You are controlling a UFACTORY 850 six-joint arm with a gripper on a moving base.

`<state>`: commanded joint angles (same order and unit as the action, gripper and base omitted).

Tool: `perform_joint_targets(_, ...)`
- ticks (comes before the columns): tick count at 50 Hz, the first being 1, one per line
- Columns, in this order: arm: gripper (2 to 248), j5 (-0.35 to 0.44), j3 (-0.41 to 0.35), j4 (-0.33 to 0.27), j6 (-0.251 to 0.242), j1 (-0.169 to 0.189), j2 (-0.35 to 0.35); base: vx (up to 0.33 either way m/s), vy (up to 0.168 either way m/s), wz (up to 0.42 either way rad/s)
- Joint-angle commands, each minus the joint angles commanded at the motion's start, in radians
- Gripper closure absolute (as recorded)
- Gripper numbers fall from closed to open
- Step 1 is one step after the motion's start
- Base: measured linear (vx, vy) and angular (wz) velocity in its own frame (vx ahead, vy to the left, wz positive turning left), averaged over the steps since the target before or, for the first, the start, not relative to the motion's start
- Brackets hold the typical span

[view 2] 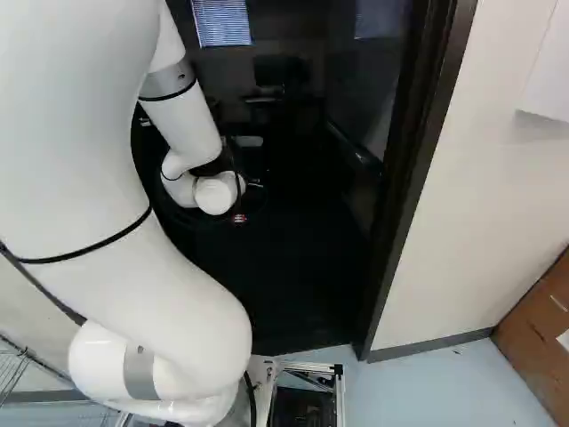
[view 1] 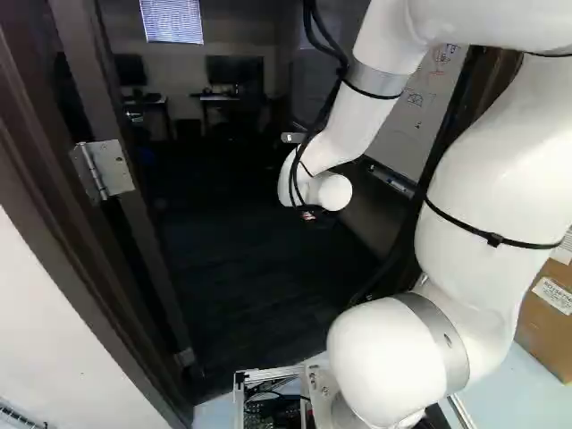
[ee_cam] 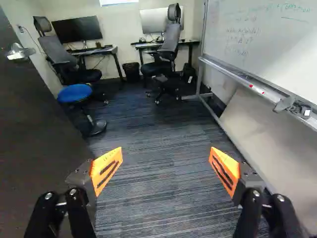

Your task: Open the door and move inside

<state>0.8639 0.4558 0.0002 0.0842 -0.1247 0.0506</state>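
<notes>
A black bin (ee_cam: 131,73), contents too small to tell, stands between two desks (ee_cam: 97,50), while the gripper (view 2: 239,219), fingers spread wide, hangs over dark carpet (ee_cam: 158,198) between the open door (ee_cam: 34,129) and a whiteboard (ee_cam: 262,54).

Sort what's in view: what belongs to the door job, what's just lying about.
For the job:
- door, standing open
- door handle
- door frame
- gripper, open and empty

Just about:
- blue stool
- bin
- whiteboard
- cardboard box
</notes>
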Motion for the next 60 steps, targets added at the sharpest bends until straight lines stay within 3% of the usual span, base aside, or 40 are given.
perform_joint_targets(60, 3, 0.000, 0.000, 0.000, 0.000, 0.000, 0.000, 0.173, -0.001, -0.021)
